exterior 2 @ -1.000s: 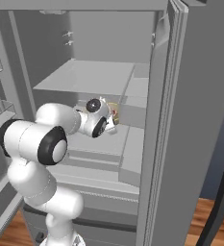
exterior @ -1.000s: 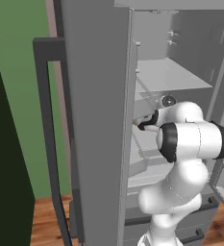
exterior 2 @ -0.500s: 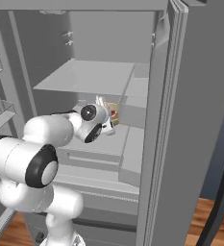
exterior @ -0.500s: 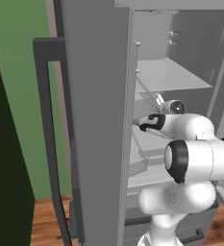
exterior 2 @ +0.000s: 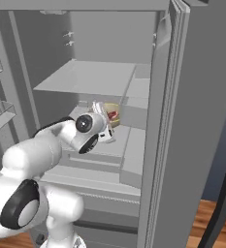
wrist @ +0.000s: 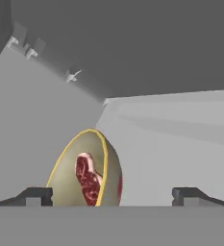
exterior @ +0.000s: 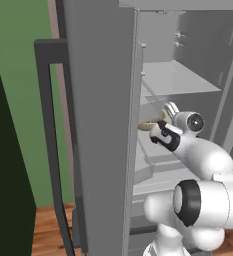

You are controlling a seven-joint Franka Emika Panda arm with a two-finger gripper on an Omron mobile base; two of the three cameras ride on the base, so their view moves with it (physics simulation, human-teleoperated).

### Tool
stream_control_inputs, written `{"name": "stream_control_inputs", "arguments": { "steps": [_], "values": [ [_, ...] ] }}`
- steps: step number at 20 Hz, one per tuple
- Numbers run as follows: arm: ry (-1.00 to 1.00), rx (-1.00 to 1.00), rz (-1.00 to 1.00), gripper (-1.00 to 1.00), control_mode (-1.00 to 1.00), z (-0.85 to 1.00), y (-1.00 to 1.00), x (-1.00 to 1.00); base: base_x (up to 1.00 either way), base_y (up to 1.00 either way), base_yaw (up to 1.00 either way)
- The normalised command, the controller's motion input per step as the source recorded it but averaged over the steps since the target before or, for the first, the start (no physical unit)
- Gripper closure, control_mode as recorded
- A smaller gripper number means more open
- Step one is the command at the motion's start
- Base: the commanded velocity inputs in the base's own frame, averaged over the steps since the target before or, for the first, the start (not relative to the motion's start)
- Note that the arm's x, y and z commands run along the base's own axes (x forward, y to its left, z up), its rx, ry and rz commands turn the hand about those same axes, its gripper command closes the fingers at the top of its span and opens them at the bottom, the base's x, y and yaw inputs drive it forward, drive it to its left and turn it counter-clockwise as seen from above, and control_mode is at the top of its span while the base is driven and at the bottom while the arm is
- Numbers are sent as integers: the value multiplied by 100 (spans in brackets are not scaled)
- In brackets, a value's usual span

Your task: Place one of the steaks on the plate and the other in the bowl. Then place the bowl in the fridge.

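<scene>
So my arm is stretched forward and reaching into the open fridge (exterior 2: 163, 160), wrist poked in over one of the middle shelves, elbow hanging back outside the door opening. My gripper (wrist: 112, 194) is right at the bowl (wrist: 84, 168) on that shelf. Jaws are spread wide, one fingertip (wrist: 34, 196) out on either side, and nothing is pinched between them. The bowl sits in the gap, nearer that finger, and I honestly can't tell if that finger is brushing the rim or just beside it. In my hand view the bowl looks tipped on its side, but that's my wrist being rolled. The red streaky steak (wrist: 88, 180) lies inside the bowl. From the right base view the bowl (exterior 2: 112, 114) peeks out just past my hand.
</scene>
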Motion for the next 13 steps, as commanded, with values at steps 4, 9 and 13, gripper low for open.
{"name": "stream_control_inputs", "arguments": {
  "steps": [4, 9, 13],
  "values": [
    [18, 0, 0, -100, -100, 80, 0, -61, 0, 0, 0],
    [29, 1, 2, -100, -100, 71, 0, -56, 0, 0, 0],
    [18, 6, 12, -100, -100, 36, 0, -78, 0, 0, 0]
  ]
}}
